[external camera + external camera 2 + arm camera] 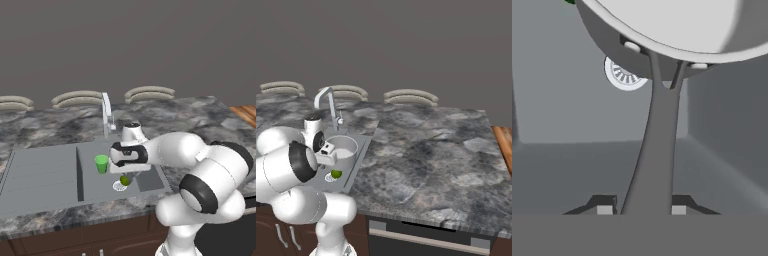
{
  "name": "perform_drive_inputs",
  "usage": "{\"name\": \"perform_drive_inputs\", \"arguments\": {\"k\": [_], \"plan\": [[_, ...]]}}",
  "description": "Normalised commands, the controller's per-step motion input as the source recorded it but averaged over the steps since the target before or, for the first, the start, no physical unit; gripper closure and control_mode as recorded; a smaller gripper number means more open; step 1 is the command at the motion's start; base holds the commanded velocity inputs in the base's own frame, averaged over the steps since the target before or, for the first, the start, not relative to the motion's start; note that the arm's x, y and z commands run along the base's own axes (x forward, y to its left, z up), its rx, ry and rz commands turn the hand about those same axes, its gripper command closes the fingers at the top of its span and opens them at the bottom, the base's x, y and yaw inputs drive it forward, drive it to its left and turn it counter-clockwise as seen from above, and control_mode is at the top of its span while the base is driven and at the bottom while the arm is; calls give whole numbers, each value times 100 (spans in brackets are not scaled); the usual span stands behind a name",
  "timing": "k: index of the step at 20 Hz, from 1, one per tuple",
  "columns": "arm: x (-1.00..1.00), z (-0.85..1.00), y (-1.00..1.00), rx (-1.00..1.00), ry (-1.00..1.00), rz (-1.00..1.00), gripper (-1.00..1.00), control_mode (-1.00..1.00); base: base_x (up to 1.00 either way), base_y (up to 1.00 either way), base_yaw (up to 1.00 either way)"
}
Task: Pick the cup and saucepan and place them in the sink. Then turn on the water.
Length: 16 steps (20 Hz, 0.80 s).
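**Pan hanging over the sink, handle in the claw**

From the left base view, the arm is reaching across the front edge of the counter (200,117), with its hand hanging over the basin of the sink (45,175). The cup (102,163) is standing upright inside the basin, close to the divider wall that parts it from the drainboard. Just right of the cup, a small yellow-green ball (125,180) is lying on the basin floor, touching the round drain (119,186). The faucet (106,112) is rising from the back rim of the sink. The arm's body is hiding the pan and the claw here.

From the right base view, the pan (341,147) is showing its pale inside, sitting level above the basin, near the sink's right wall (358,160). The ball (336,174) is lying below it, toward the front of the basin. The faucet (326,105) is curving up behind.

From the hand view, the gripper (641,210) is clamped on the pan's long handle (654,150), one tip (604,209) on each side of it. The pan (677,25) is hanging at the far end, above the basin floor, with the drain (624,76) peeking out beneath its rim. Whether the pan is touching the floor, I cannot tell.
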Motion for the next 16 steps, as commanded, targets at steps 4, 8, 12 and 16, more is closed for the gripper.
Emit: {"name": "perform_drive_inputs", "arguments": {"k": [4, 8, 12, 16], "plan": [[28, 0, 16, 0, 9, 0, 100, -100, 0, 0, 0], [27, 0, 7, 0, 13, 0, 100, -100, 0, 0, 0], [23, 0, 5, 0, 14, 0, 100, -100, 0, 0, 0], [25, -1, 12, 0, 11, 0, 100, -100, 0, 0, 0]]}}
